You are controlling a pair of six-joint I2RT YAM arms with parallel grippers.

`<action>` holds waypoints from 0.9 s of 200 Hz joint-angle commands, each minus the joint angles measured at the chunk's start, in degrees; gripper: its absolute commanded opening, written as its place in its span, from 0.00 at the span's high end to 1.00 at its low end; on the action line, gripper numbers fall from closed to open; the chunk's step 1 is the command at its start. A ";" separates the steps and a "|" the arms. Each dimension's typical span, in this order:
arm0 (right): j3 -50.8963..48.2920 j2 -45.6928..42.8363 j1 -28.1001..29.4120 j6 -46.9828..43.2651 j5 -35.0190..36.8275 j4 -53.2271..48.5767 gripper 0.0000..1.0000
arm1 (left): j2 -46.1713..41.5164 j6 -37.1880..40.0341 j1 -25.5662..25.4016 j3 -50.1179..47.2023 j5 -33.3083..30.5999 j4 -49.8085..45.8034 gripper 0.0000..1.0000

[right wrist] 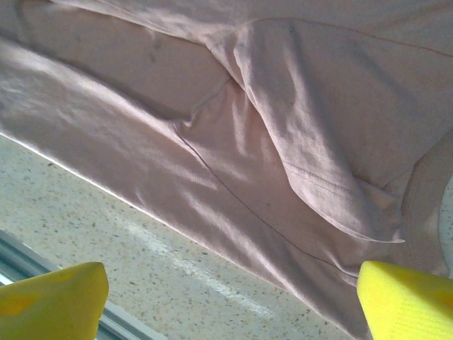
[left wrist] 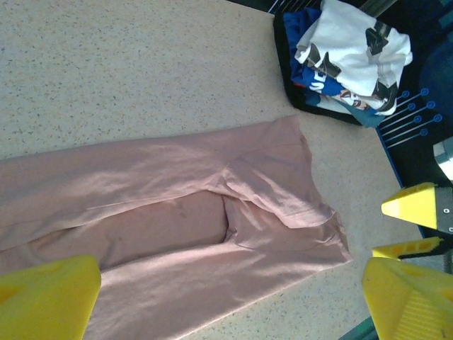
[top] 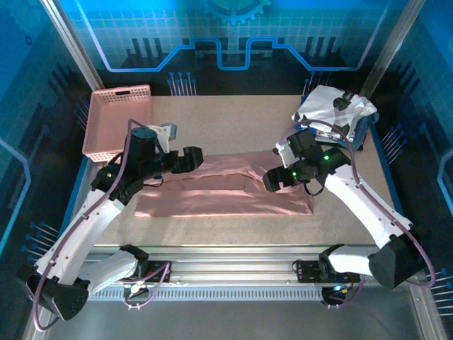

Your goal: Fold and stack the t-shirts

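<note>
Overhead I get table (top: 233, 117), blue walls (top: 226, 28), basket (top: 117, 120); left wrist details white shirt (left wrist: 354, 49); left gripper (top: 195, 159), right gripper (top: 272, 180) gape empty over pink shirt (top: 226, 200).

Overhead view: camera above and behind the arm bases (top: 340, 265), looking down and forward over the whole table (top: 233, 113). Left wrist view: close above the table, facing across the pink shirt (left wrist: 177, 205) toward the pile of shirts (left wrist: 354, 57) at the far right corner, its own yellow fingers (left wrist: 42, 297) at the lower edge. Right wrist view: even nearer, apparently tilted toward the table's near edge. All three views share the pink shirt.
</note>
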 commanded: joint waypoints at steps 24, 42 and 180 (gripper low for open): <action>-0.78 4.46 1.95 -2.42 2.70 0.97 0.13 | -1.18 0.91 -2.32 -2.43 -5.12 -1.16 0.04; -0.64 6.42 2.27 -2.80 3.08 1.60 0.16 | -1.13 0.45 -2.51 -3.30 -5.22 -0.76 0.04; 2.99 18.87 5.93 -2.18 4.98 3.37 0.38 | -4.78 -1.52 -3.05 -8.77 -6.81 -0.73 0.04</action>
